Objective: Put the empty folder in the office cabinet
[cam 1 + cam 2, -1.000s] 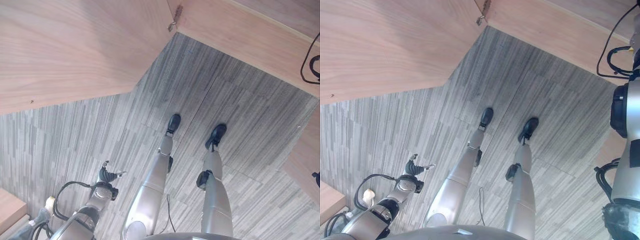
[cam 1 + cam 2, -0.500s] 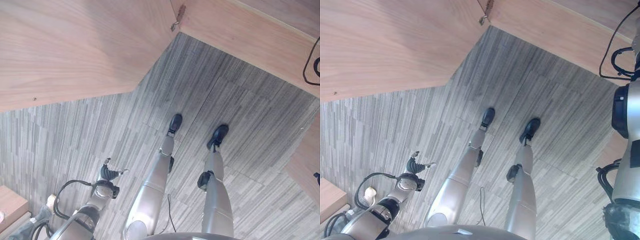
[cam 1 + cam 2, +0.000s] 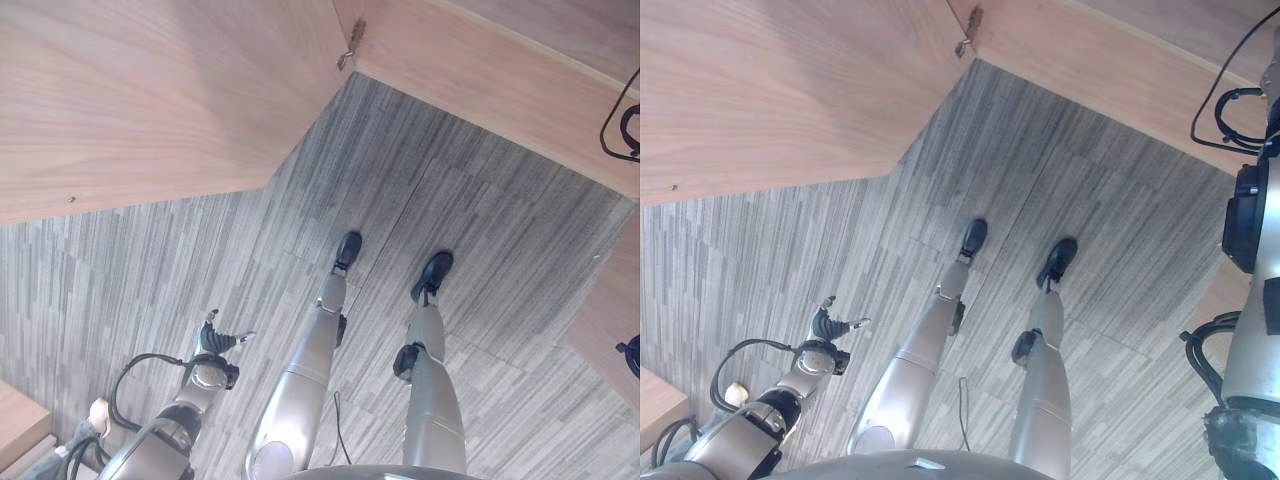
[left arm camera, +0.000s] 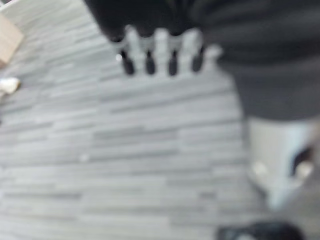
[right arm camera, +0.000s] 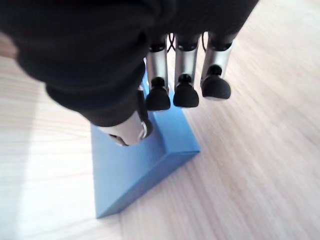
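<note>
Here, blue boxy folder point(image 5: 145, 167), standing on pale wood point(image 5: 240, 175)

Nothing readable anywhere here, honestly: no labels, numbers or signs on the blue folder point(image 5: 145, 170), the wood panels point(image 3: 150, 90) or the grey floor point(image 3: 450, 200).

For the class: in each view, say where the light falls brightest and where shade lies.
Right wrist view: a bright, washed-out band lies on the wooden surface beside the blue folder, which shows no glare. Left eye view: the wooden panel has a shaded patch across its upper part, and the carpet darkens towards the corner where the panels meet.
</note>
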Tool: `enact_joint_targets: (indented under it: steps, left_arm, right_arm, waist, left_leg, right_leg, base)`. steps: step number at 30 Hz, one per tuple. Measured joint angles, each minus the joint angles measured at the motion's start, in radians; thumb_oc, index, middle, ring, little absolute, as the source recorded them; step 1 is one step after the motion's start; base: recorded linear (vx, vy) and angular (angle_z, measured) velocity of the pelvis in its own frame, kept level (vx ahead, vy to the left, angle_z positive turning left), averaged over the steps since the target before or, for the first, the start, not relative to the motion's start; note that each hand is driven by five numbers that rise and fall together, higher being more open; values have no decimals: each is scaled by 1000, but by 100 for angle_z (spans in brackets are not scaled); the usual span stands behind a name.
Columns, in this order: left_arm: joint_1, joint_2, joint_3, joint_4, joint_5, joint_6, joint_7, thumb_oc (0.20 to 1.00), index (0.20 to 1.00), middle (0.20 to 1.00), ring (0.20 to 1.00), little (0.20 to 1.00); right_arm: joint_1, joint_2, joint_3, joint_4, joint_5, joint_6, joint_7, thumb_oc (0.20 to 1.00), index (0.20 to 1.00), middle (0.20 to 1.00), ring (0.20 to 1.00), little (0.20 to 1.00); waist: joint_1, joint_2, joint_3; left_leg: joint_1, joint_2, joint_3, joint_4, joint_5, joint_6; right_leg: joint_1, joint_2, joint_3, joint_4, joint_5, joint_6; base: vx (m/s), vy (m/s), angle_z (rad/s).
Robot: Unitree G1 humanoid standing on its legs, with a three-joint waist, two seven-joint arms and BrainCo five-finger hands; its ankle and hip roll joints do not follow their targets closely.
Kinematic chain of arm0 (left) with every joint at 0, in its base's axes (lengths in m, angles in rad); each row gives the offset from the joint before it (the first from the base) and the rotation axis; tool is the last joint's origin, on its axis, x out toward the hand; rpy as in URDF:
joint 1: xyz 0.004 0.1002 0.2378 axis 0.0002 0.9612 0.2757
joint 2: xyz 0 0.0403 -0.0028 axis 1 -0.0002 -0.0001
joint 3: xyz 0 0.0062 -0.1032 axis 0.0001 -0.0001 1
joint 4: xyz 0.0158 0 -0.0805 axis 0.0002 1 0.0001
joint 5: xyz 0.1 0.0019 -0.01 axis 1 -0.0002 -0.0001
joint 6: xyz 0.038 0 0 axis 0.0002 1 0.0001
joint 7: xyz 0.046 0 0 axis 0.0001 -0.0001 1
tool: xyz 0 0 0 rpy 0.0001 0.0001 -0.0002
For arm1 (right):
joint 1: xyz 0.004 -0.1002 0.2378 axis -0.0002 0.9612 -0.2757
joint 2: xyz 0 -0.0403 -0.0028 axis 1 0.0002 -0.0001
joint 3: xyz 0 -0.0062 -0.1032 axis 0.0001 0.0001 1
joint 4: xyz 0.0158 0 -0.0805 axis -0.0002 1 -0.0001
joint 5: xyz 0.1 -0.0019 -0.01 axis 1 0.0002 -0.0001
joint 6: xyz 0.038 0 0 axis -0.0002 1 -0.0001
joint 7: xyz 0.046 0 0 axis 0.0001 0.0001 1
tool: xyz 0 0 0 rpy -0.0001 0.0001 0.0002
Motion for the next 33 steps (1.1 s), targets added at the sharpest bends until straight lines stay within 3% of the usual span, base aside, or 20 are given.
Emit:
enact_joint_targets:
  steps: [10,16,20,21,23,25,26,27,28,30,33]
  left_arm:
    - [-3,-1,5,7,-6,-3,20,1000,1000,1000,1000,1000]
    - [-13,-7,7,6,-9,-1,35,1000,1000,1000,1000,1000]
    - [-30,-23,11,8,-7,-2,37,1000,1000,1000,1000,1000]
    - [-28,-30,11,13,-6,-3,37,1000,1000,1000,1000,1000]
    - [-10,-30,21,27,2,-1,37,1000,1000,1000,1000,1000]
    - [38,-34,40,27,6,-2,37,1000,1000,1000,1000,1000]
    - [53,-35,51,28,22,5,35,1000,1000,1000,1000,1000]
    - [60,-34,54,32,27,12,33,1000,1000,1000,1000,1000]
    - [66,-35,59,44,42,20,30,1000,1000,1000,1000,1000]
    - [126,-40,102,73,68,42,16,1000,1000,1000,1000,1000]
    - [175,-55,166,108,85,72,8,1000,1000,1000,1000,1000]
  right_arm:
    - [12,25,-5,-57,-40,-27,-86,200,200,200,200,200]
    - [102,29,-115,-55,-76,-26,-146,200,200,200,200,200]
    - [248,69,-182,-65,-88,-23,-152,200,200,200,200,200]
    - [300,91,-200,-65,-90,-22,-155,200,200,200,200,200]
    - [420,169,-193,-84,-142,-22,-160,200,200,200,200,200]
    - [488,219,-182,-104,-165,-18,-161,200,200,200,200,200]
    - [531,232,-184,-134,-185,-19,-158,200,200,200,200,200]
    - [577,238,-195,-161,-210,-19,-151,200,200,200,200,200]
    - [640,247,-210,-193,-241,-19,-141,200,200,200,200,200]
    - [844,353,-241,-289,-307,-21,-115,200,200,200,200,200]
    - [1050,486,-269,-420,-352,-35,-94,200,200,200,200,200]
  waist:
    - [-37,0,0]
    - [-48,0,0]
    - [-51,-2,1]
    - [-52,-2,1]
    - [-77,-4,0]
    - [-83,-9,-41]
    - [-83,-8,-55]
    - [-102,-11,-57]
    - [-113,-12,-57]
    - [-137,-18,-61]
    - [-162,-23,-74]
  left_leg:
    - [18,1,20,9,0,1]
    - [32,1,20,10,0,1]
    - [135,1,23,-6,-2,2]
    - [186,1,23,-17,-3,2]
    - [303,0,23,-22,-30,-2]
    - [348,30,26,-58,-31,2]
    - [372,42,33,-87,-25,2]
    - [400,24,27,-102,-12,-6]
    - [435,13,17,-115,-7,-1]
    - [576,9,39,-152,-11,16]
    - [679,8,67,-169,-31,34]
  right_leg:
    - [13,0,22,0,-9,15]
    - [28,0,22,0,10,5]
    - [121,0,22,0,8,4]
    - [165,0,22,0,8,4]
    - [283,-1,21,-1,-68,13]
    - [310,5,-10,5,-156,62]
    - [307,11,-21,54,-156,44]
    - [343,-4,-29,78,-138,54]
    - [387,-4,-28,55,-133,16]
    - [523,-5,-14,6,-111,3]
    - [600,-6,4,4,-110,1]
  base:
    - [-11,-1,-1]
    - [0,0,0]
    - [0,0,0]
    - [0,0,0]
    - [5,9,-4]
    - [5,47,-35]
    - [6,61,-19]
    - [50,50,19]
    - [66,60,34]
    - [60,102,-9]
    - [43,100,-34]
